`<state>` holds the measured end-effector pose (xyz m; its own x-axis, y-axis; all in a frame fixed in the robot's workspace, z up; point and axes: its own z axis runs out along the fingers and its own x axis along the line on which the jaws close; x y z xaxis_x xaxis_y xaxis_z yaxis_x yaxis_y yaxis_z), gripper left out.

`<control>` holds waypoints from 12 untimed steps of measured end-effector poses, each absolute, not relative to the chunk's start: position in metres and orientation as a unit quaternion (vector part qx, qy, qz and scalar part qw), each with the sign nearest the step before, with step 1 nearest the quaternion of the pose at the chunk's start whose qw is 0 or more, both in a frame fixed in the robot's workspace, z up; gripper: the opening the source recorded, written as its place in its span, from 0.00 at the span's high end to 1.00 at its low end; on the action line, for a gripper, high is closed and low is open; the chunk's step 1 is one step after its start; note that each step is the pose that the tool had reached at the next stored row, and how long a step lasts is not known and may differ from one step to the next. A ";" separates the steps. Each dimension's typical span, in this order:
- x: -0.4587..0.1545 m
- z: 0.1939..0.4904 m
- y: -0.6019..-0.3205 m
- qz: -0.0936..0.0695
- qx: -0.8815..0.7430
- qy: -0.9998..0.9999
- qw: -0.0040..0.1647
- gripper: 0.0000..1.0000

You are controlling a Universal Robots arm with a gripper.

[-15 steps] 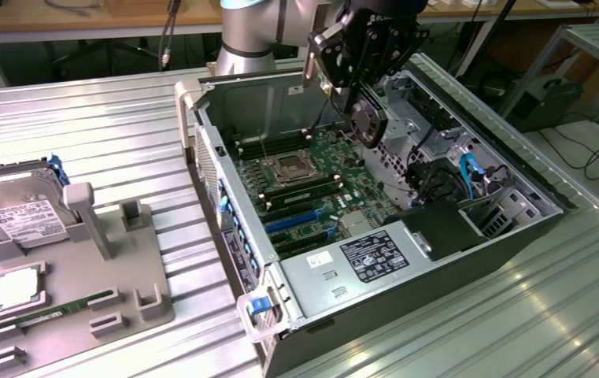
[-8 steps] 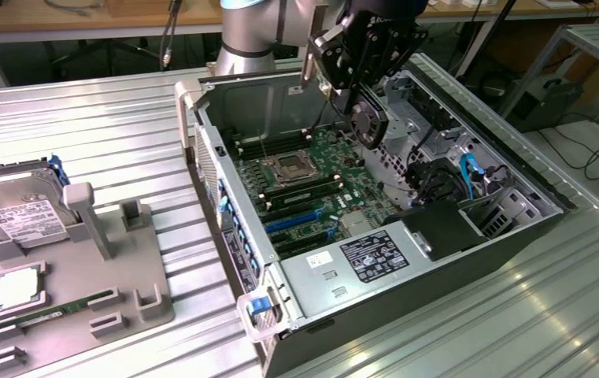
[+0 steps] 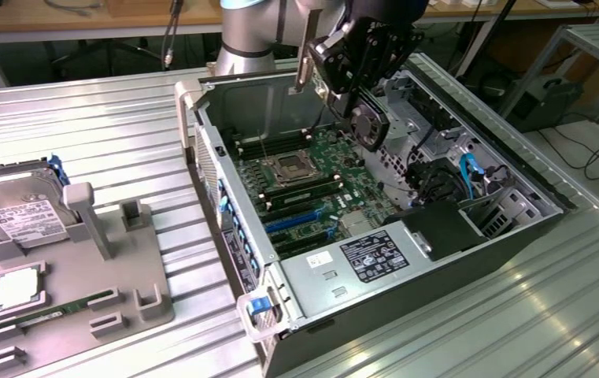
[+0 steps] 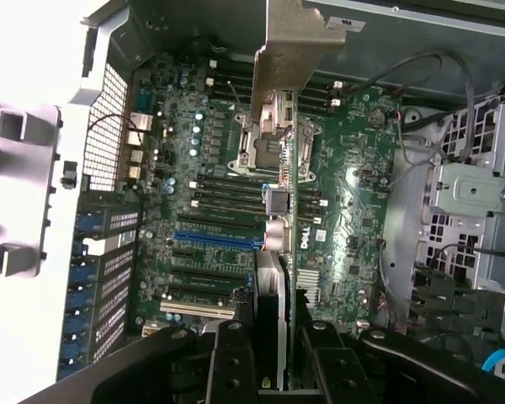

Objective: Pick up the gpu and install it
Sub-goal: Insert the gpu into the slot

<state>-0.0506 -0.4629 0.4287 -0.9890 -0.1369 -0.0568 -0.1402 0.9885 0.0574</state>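
Carrying step, by the look of it, seating not yet begun. Pinching the gpu (image 3: 368,124) by its two faces between the fingers of the gripper (image 4: 278,370). Holding it on edge above the motherboard (image 4: 353,194), clear of it, silvery bracket (image 4: 296,50) out ahead. Seemingly crosswise to the blue slot (image 4: 215,240) on the motherboard. Likely calls for turning the card into line with a slot, bracket toward the motherboard's port side, then a straight descent.

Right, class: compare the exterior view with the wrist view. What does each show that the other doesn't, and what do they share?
Exterior view: the hard drive and memory stick on the grey tray beside the case. Wrist view: the gpu edge-on between two black fingers. Both: the gripper shut on the gpu over the motherboard with its CPU socket.
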 end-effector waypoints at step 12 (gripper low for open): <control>-0.051 0.426 -0.463 0.031 -0.097 0.994 0.025 0.73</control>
<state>-0.0506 -0.4634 0.4256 -0.9798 -0.1916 -0.0568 -0.1948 0.9792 0.0573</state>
